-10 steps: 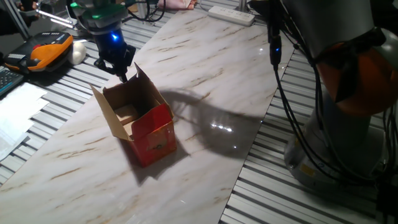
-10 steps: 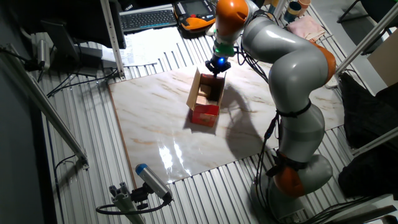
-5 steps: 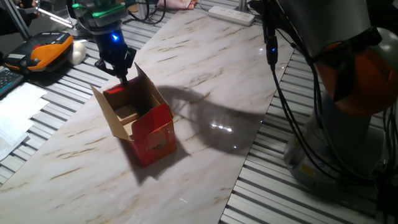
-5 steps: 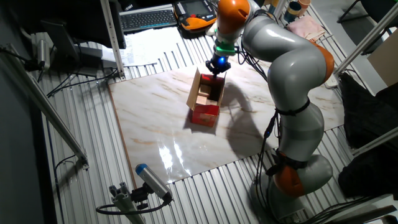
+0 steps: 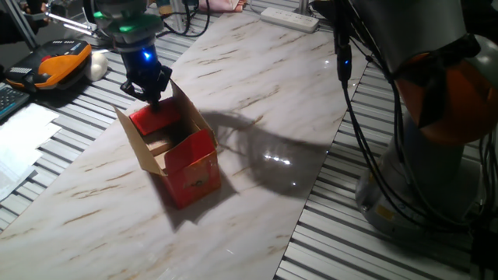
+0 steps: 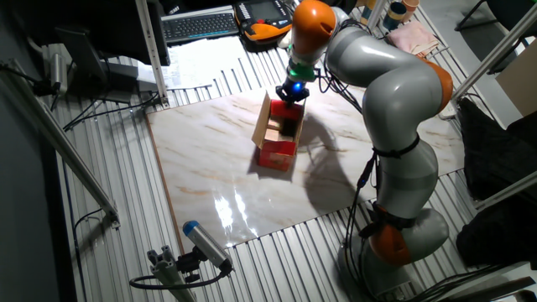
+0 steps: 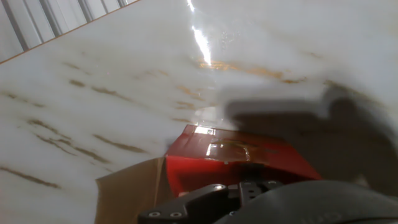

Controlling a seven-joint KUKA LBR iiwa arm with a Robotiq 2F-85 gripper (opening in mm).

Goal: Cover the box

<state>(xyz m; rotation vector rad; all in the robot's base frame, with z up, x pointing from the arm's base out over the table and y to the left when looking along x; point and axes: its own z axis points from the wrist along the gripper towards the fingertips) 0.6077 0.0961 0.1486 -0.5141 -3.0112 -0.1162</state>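
gripper (image 5: 152,96) sits at the far top edge of the box (image 5: 191,167), pushing a red flap (image 5: 148,120) down just under the jaws, which are shut; next likely press flap flat, then the brown side flaps.

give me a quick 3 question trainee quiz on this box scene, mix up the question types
1. True or false: the small red cardboard box lies on its side on the marble-patterned tabletop.
2. Multiple choice: the gripper is
A. at the box's far end, on a red flap tipped inward
B. beside the white power strip
C. resting on the tabletop
3. Fill in: the box's inside walls are plain ____.

Key: 1 false, it stands upright with its top open; 2 A; 3 brown. The fingers are shut.
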